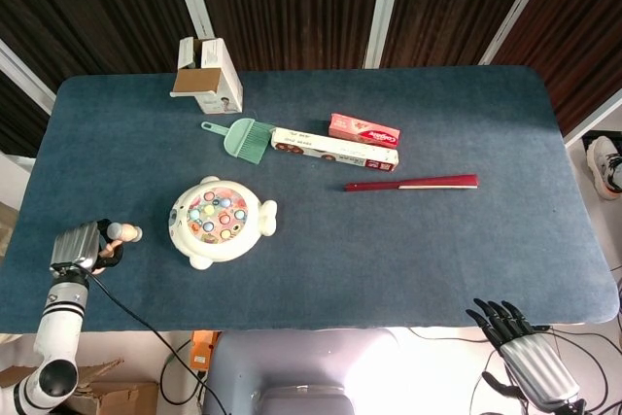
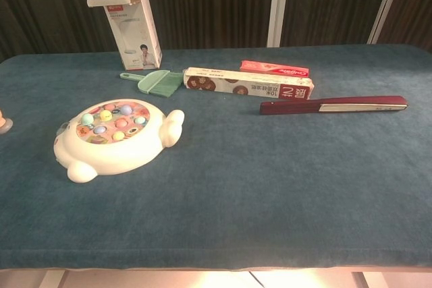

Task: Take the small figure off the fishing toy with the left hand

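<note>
The white fishing toy (image 1: 221,223) sits on the blue table, its round top dotted with several coloured pieces (image 2: 111,123). My left hand (image 1: 86,248) is well to the left of it, near the table's left edge, and holds the small orange figure (image 1: 123,233) clear of the toy. In the chest view only a sliver of the figure (image 2: 3,123) shows at the left border. My right hand (image 1: 528,349) hovers at the table's front edge at the right, fingers spread, holding nothing.
A white carton (image 1: 208,74) stands at the back left. A green dustpan brush (image 1: 244,137), a long biscuit box (image 1: 333,148), a red toothpaste box (image 1: 364,128) and a closed dark red fan (image 1: 412,183) lie mid-table.
</note>
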